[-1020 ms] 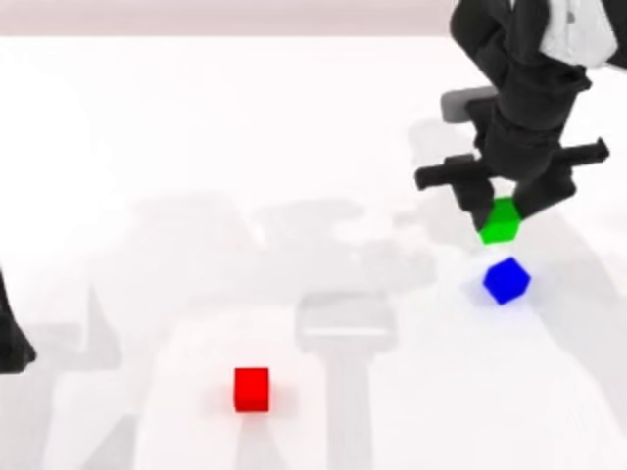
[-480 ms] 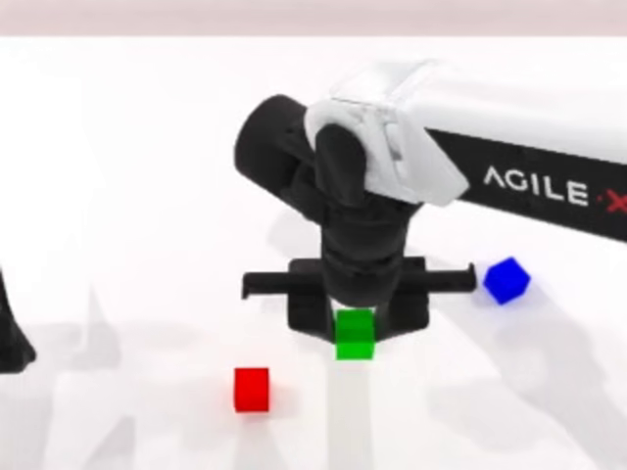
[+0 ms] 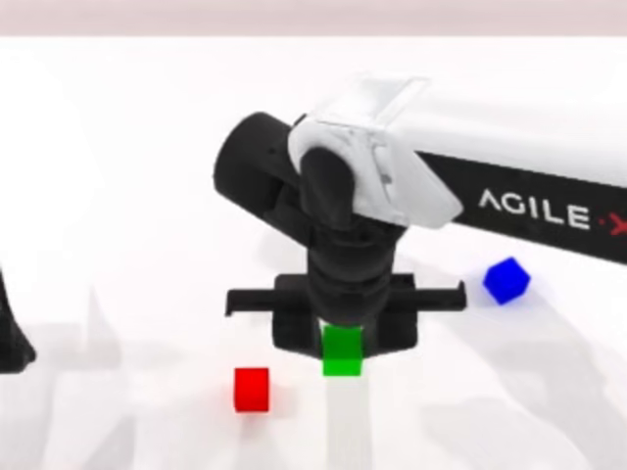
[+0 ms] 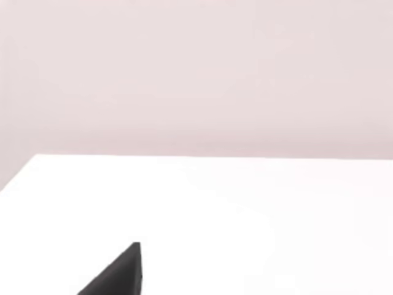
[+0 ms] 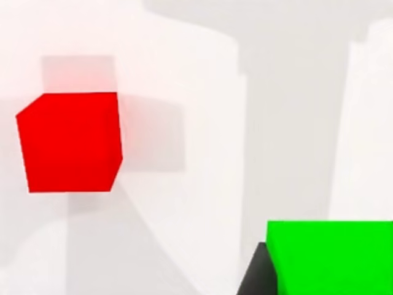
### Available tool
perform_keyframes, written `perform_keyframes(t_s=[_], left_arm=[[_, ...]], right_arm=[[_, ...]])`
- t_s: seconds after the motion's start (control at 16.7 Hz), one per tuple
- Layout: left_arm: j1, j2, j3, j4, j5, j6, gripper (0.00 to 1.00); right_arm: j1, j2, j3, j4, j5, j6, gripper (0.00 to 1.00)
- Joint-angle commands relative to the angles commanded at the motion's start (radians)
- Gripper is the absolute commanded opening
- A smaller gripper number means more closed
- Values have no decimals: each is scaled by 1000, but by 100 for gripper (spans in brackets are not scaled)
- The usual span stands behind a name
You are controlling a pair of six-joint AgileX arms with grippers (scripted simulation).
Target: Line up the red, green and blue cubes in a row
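Observation:
My right gripper [image 3: 342, 338] is shut on the green cube [image 3: 342, 352], which it holds just to the right of the red cube [image 3: 252, 389] near the table's front. A small gap separates the two cubes. In the right wrist view the green cube [image 5: 331, 258] sits against one dark finger [image 5: 255, 279], with the red cube [image 5: 69, 141] resting on the table beyond. The blue cube [image 3: 506, 280] lies alone, farther right and farther back. My left arm [image 3: 10, 343] is parked at the left edge, and one of its fingers [image 4: 116, 273] shows off to one side.
The right arm's white and black forearm [image 3: 529, 196] reaches in from the right edge over the table's middle, above the ground between the green and blue cubes. The table [image 3: 127, 196] is plain white with soft grey shadows.
The right gripper has carried the green cube from beside the blue cube to the left and front. In the last half second it moved a little closer to the red cube.

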Motion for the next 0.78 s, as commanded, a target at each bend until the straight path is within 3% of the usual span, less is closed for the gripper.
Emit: perform_keyframes(t_s=[0.48, 0.78], left_arm=[[0, 0, 0, 0, 0, 0, 100], [0, 0, 0, 0, 0, 0, 100]], right_arm=[[5, 62, -170, 236, 2, 4, 0], [6, 67, -180, 248, 2, 4, 0]])
